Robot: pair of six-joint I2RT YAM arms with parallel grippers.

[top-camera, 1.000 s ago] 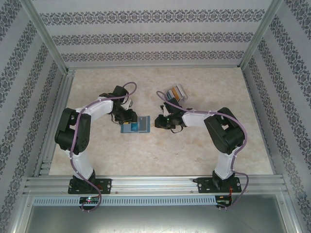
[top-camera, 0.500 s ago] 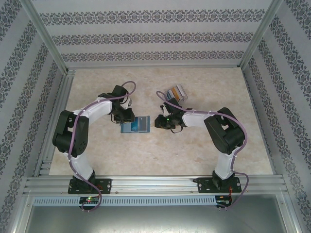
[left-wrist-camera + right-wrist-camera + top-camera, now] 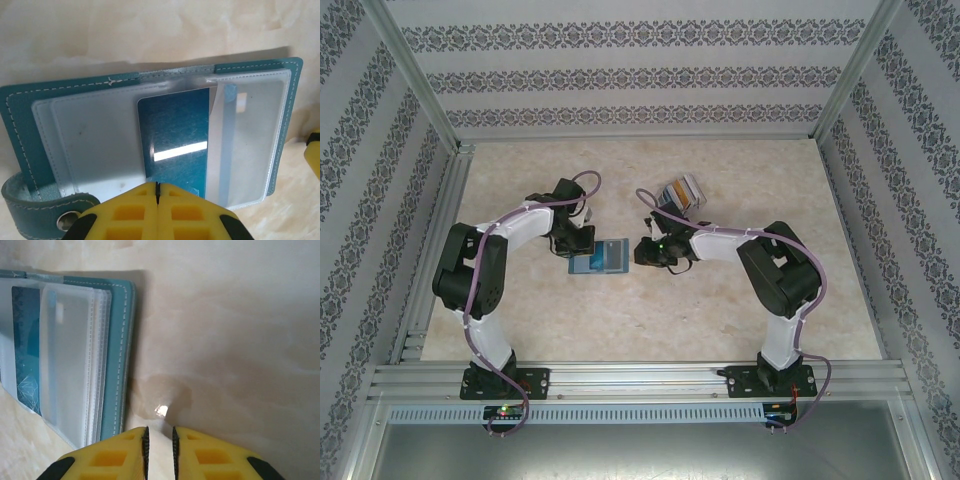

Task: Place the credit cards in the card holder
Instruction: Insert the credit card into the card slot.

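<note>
— Where does it stand?

— One card is on its way and the rest are to do. The card holder [image 3: 585, 263] lies open and flat on the tabletop [image 3: 720, 310], between the two arms. A blue card [image 3: 175, 140] is part-way into a clear sleeve [image 3: 255, 130] on one of its pages. One end shows through the plastic; the other sticks out bare across the fold.

— So not seated?

— I'd judge not (a good share of it is outside the pocket). The left hand [image 3: 157, 192] is clenched, its pads pressed together right at the card's near edge. Whether it nips that edge or merely butts against it, I cannot tell.

— And the other arm?

— The right hand [image 3: 159, 440] hovers over bare tabletop just beside the holder's outer edge. It is parted by only a slit, with nothing in between.

— What's left?

— The rest of the credit cards [image 3: 682, 191] lie fanned on the tabletop beyond the right arm, well apart from the holder. By my reckoning this card wants sliding home, then each of those needs fetching and sleeving. Early days.
</note>
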